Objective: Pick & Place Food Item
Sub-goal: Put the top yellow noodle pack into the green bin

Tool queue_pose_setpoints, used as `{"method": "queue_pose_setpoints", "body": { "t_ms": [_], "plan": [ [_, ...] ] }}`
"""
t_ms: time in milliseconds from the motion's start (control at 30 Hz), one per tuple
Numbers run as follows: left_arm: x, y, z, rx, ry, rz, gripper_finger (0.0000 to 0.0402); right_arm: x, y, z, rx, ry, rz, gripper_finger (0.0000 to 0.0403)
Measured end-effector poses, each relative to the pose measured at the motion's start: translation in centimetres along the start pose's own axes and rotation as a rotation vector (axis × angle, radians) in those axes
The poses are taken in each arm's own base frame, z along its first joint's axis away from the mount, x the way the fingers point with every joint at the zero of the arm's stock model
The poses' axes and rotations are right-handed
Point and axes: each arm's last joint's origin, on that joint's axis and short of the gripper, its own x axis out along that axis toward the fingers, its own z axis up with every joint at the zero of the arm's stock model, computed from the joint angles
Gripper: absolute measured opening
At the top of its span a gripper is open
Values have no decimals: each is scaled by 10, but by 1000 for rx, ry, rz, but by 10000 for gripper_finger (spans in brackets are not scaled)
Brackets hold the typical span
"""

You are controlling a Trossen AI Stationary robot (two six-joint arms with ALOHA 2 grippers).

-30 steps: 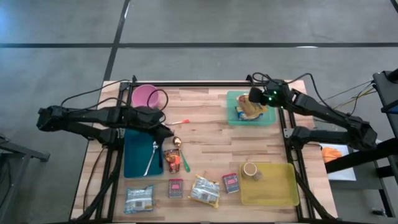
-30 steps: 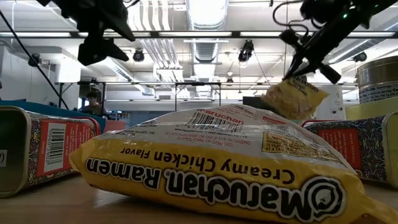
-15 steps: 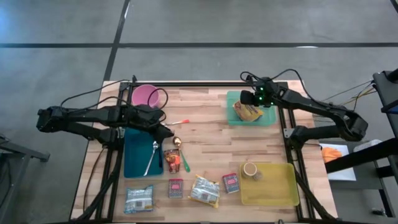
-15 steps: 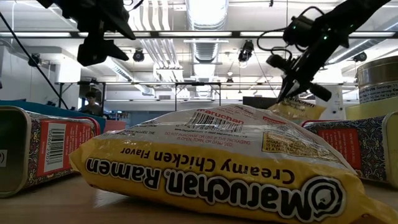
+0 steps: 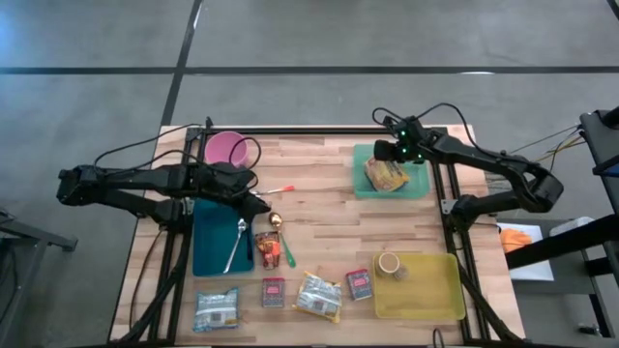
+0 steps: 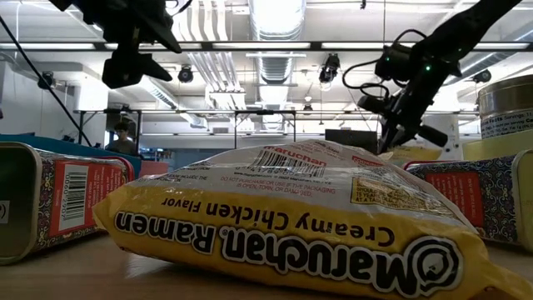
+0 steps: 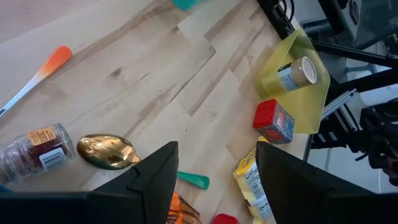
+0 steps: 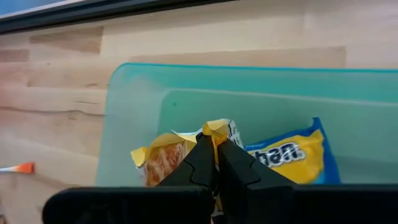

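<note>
1. The ramen pack (image 8: 186, 155) is a yellow crinkled packet with blue lettering and a noodle picture; it lies in the teal tray (image 5: 418, 186) at the bench's (image 5: 319, 208) far right.
2. The right end effector (image 8: 214, 163) is closed, pinching the pack's top edge between its dark fingers (image 8: 239, 168) as the pack rests in the tray.
3. From overhead, the right end effector (image 5: 397, 152) sits over the tray's far rim, its arm reaching in from the right.
4. A second ramen pack (image 5: 318, 296) lies near the bench's front edge, between two small red tins (image 5: 273, 292).
5. A yellow tray (image 5: 440, 290) at front right holds a round can (image 5: 389, 263).
6. The left end effector (image 5: 253, 203) hangs partly open above the bench and holds nothing, beside a dark blue tray (image 5: 211, 242) with a spoon (image 5: 234, 246) on it.
7. Under it lie a gold spoon (image 7: 107, 151) and a spice jar (image 7: 34, 148).
8. A pink bowl (image 5: 230, 150) stands at far left.
</note>
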Motion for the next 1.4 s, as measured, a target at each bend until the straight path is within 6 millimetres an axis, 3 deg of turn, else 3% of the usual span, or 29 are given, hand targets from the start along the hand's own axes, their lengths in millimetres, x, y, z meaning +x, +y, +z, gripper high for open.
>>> {"method": "queue_pose_setpoints", "body": {
  "t_ms": [967, 1100, 1400],
  "plan": [
    [0, -1, 0, -107, 7, -19, 222, 2, -5, 6, -55, 7, 13, 12],
    [0, -1, 0, -111, 11, -22, 222, 2, -5, 6, -69, 12, 19, 46],
    [0, -1, 0, -115, 11, -22, 222, 2, -5, 6, -62, 13, 20, 184]
  ]
}}
